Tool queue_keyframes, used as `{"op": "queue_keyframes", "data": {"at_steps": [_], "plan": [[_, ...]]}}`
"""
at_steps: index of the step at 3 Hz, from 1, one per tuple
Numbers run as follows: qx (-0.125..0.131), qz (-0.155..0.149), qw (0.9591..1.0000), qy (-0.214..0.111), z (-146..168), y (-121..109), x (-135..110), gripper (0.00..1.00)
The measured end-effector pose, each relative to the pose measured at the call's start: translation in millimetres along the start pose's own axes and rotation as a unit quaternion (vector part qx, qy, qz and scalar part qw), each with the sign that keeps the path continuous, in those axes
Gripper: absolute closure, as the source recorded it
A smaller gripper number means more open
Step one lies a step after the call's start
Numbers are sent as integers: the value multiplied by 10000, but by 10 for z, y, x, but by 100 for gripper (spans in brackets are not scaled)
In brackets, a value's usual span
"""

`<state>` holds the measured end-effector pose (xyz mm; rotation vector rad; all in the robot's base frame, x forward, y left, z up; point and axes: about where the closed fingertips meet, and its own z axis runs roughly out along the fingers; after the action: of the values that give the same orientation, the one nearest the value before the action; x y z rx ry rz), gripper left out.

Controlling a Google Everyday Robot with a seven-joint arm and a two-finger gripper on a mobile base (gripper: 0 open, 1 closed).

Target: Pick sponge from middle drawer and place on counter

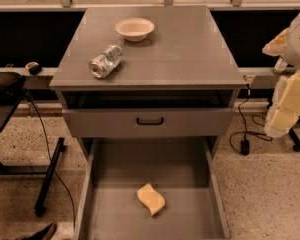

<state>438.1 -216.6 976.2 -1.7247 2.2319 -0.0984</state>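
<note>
The pale-yellow sponge (pixel 151 199) with wavy edges lies flat on the bare bottom of the open middle drawer (pixel 115 209), near the drawer's middle and towards its front. The drawer is pulled far out below the cabinet. The grey counter (pixel 190 49) is the cabinet's top. My gripper (pixel 285 104), yellowish-cream, hangs at the right edge of the view, beside the cabinet at about the upper drawer's height, well to the right of and above the sponge. It holds nothing that I can see.
A cream bowl (pixel 134 28) and a silver can (pixel 106 61) lying on its side are on the counter's left half. The upper drawer front with a black handle (pixel 150 120) overhangs the open drawer's back. A black stand (pixel 5 99) is at left, and cables with a plug (pixel 245 146) lie on the floor at right.
</note>
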Motion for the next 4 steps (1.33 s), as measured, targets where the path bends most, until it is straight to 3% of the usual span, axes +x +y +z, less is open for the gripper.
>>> {"op": "queue_keyframes", "data": {"at_steps": [1,2,3,4], "plan": [[-25,28,10000,-13,43,7,-7,0],[-436,466,9978,-199,710,114,-111,0],[-819,824,9912,-638,1362,477,-258,0],[-1020,1026,9824,-1178,1835,908,-330,0]]}}
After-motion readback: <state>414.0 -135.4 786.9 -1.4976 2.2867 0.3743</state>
